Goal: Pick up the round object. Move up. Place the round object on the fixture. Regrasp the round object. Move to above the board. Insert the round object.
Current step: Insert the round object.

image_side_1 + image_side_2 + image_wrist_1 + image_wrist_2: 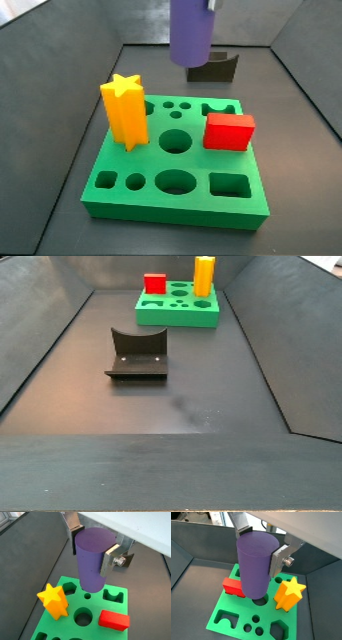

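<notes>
My gripper (pixel 92 549) is shut on the round object (pixel 90 559), a purple cylinder peg held upright between the two silver fingers; both wrist views show it (pixel 256 562). The peg hangs above the green board (pixel 97 604), and a dark round hole (pixel 262 603) shows just under its lower end. In a side view the peg (pixel 190 30) hangs high over the board's far edge (pixel 134 160), with the gripper mostly cut off at the top. The fixture (pixel 214 68) stands behind the board, bare. In a side view the fixture (pixel 136 351) shows, and the peg and gripper are out of frame.
A tall yellow star prism (pixel 123 110) and a red rectangular block (pixel 229 131) stand on the board, either side of the middle round hole (pixel 175 140). A larger oval hole (pixel 174 181) lies nearer the front. Dark sloping walls enclose the grey floor (pixel 187 406).
</notes>
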Available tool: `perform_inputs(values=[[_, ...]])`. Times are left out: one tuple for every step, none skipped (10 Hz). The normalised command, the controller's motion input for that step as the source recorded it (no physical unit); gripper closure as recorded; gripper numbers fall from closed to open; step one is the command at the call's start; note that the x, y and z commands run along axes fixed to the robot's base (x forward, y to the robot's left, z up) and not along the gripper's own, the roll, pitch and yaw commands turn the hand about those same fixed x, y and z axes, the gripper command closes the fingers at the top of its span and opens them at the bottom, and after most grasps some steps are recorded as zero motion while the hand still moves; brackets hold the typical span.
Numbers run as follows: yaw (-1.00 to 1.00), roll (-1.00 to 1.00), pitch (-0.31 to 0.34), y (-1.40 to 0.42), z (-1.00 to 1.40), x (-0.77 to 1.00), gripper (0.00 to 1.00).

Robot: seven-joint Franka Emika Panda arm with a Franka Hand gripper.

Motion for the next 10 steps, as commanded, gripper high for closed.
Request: perform_inputs(values=[[-0.03, -0.04, -0.084, -0.14, -0.47, -0.07, 1.00], [-0.20, -0.06, -0.096, -0.16, -0.65, -0.18, 1.00], [-0.32, -0.03, -0.077, -0.18, -0.69, -0.16, 1.00], [-0.40, -0.02, -0.034, -0.15, -0.68, -0.14, 1.00], [-0.52, -0.02, -0.011, -0.13, -0.65, -0.17, 1.00], [-0.60, -0.04, -0.004, -0.14, -0.64, -0.15, 1.00], [-0.62, -0.04, -0.003, -0.15, -0.64, -0.11, 1.00], [-0.58, -0.05, -0.004, -0.16, -0.61, 0.00, 1.00], [-0.40, -0.11, -0.059, -0.09, -0.52, 0.09, 1.00], [-0.35, -0.09, -0.044, -0.05, -0.53, 0.17, 1.00]])
